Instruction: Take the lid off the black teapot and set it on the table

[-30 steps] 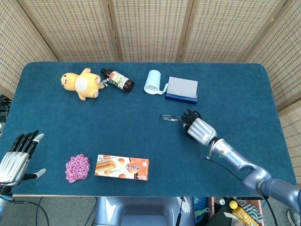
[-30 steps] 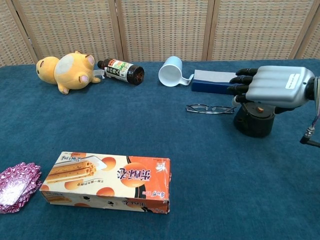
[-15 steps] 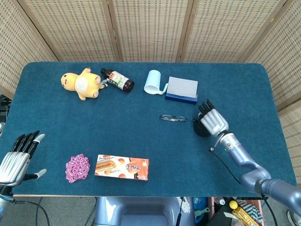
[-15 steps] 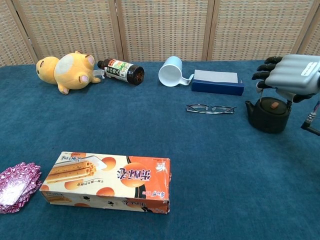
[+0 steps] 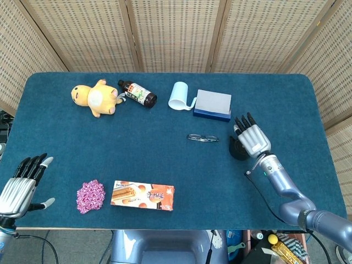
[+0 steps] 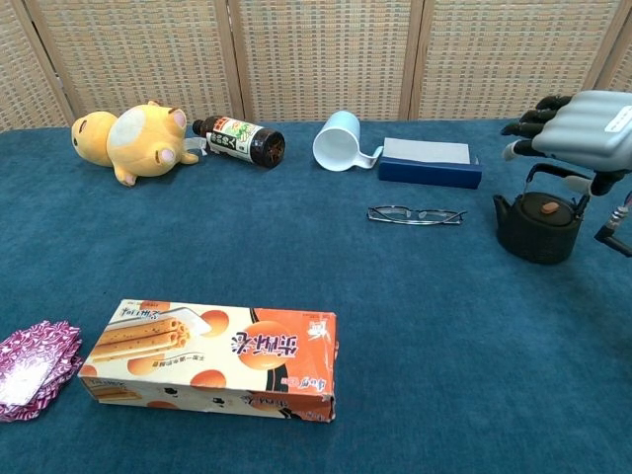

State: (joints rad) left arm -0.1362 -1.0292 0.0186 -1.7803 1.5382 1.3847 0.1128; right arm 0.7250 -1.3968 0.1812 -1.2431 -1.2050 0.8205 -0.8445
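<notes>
- Since half a second ago the right robot hand (image 6: 578, 126) has risen off the black teapot (image 6: 536, 222) and now hovers just above its arched handle, fingers spread and holding nothing
- Nearest the robot, the left robot hand (image 5: 20, 184) hangs at the front left edge of the worktop (image 5: 165, 165), fingers apart and empty, unchanged from before
- Just to the right of it lies a crumpled pink wrapper (image 6: 28, 363), with an orange biscuit box (image 6: 215, 358) flat beside it to the right
- Mid-worktop on the right, the black teapot stands upright with its lid (image 6: 548, 207) on top, the brown knob showing
- A pair of glasses (image 6: 417, 213) lies folded on the cloth to the left of the teapot, apart from it
- Farther back, a dark blue box (image 6: 430, 162) lies flat, and a pale blue mug (image 6: 340, 141) lies on its side just left of it
- Along the far left, a dark bottle (image 6: 240, 141) lies on its side next to a yellow plush toy (image 6: 133, 140)
</notes>
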